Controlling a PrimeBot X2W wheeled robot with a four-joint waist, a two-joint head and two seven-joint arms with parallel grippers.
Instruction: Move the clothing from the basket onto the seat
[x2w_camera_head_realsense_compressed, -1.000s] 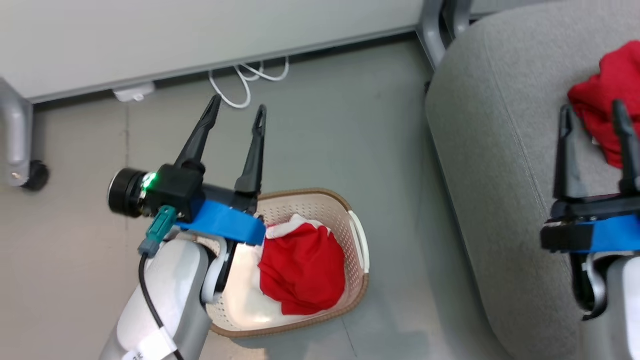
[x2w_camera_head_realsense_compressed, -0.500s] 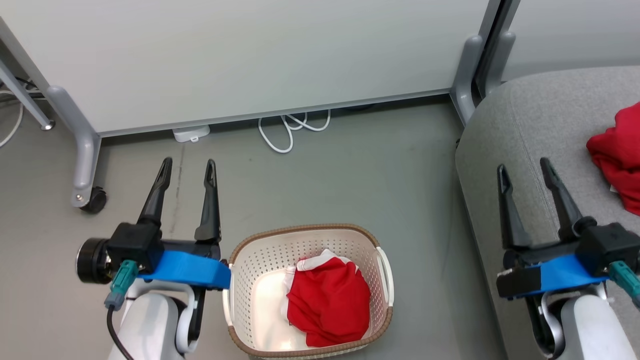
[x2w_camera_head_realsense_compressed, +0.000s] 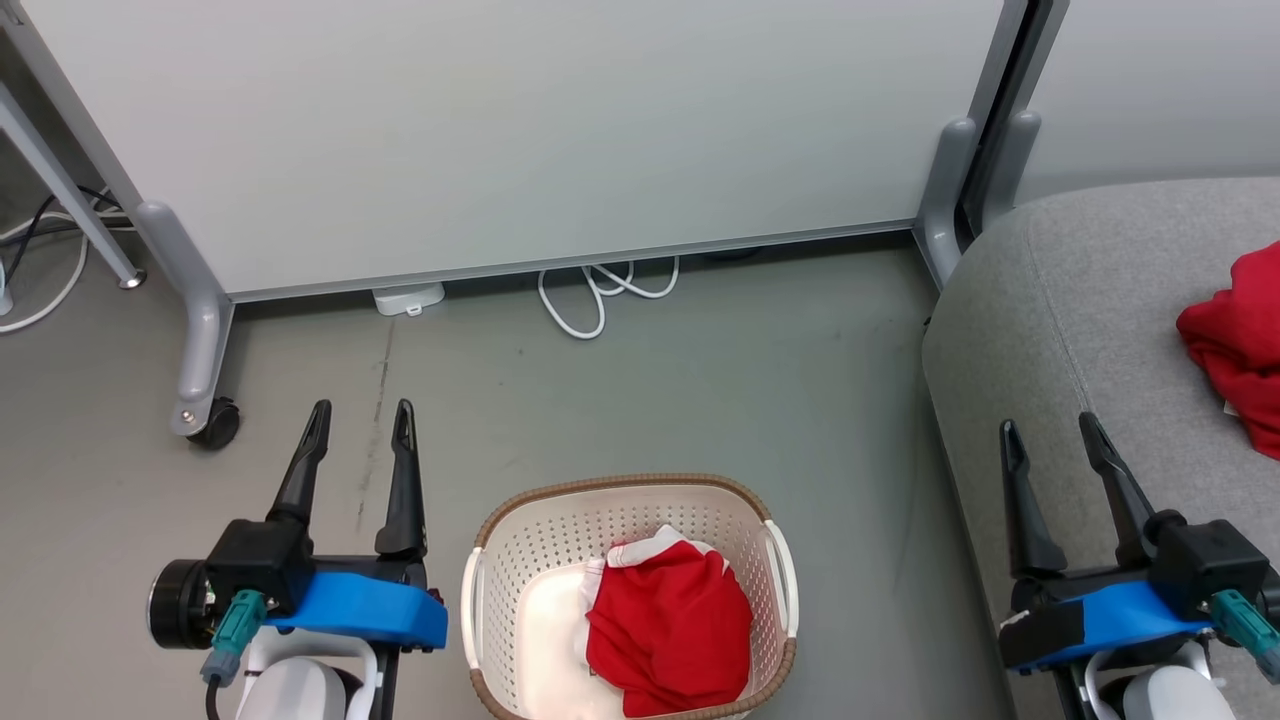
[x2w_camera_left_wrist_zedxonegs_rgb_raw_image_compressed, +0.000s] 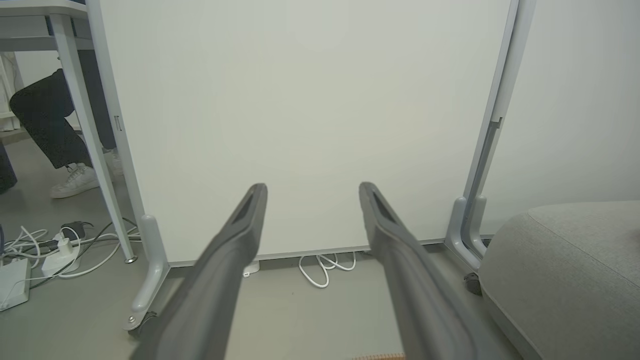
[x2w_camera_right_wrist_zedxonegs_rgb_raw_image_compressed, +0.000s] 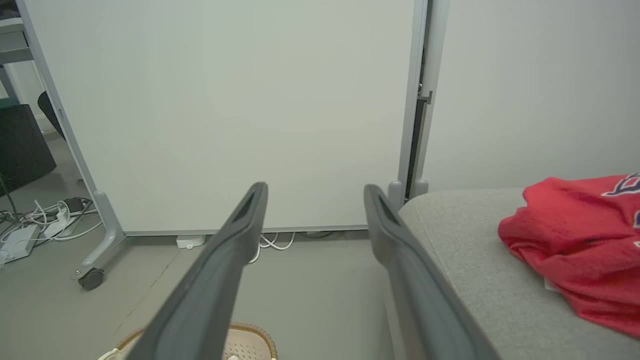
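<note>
**One garment remains in the basket, nearest our left gripper**

We hold both arms low with nothing in them. Our left gripper (x2w_camera_head_realsense_compressed: 362, 408) has its two fingers spread apart and empty, pointing out over the bare floor (x2w_camera_head_realsense_compressed: 700, 380) toward the white panel (x2w_camera_head_realsense_compressed: 520, 130). Our right gripper (x2w_camera_head_realsense_compressed: 1046, 422) is likewise spread and empty, and it hovers over the left edge of the seat (x2w_camera_head_realsense_compressed: 1050, 300).

The basket (x2w_camera_head_realsense_compressed: 620, 482) stands on the floor between the two arms, just beside the left one and well apart from the right. A red garment (x2w_camera_head_realsense_compressed: 670, 630) lies bunched inside it, against the right wall and the near wall, with a strip of white trim at its top. It is a rounded heap with no clear long axis, so we judge that any approach angle serves. The other red garment (x2w_camera_head_realsense_compressed: 1235, 345) already rests on the seat, away from the seat's left edge.

From our left gripper, the garment in the basket lies to the right, back toward our body, and lower. We judge the left arm to be the better placed: it would need to swing inward over the left rim and drop in.
</note>
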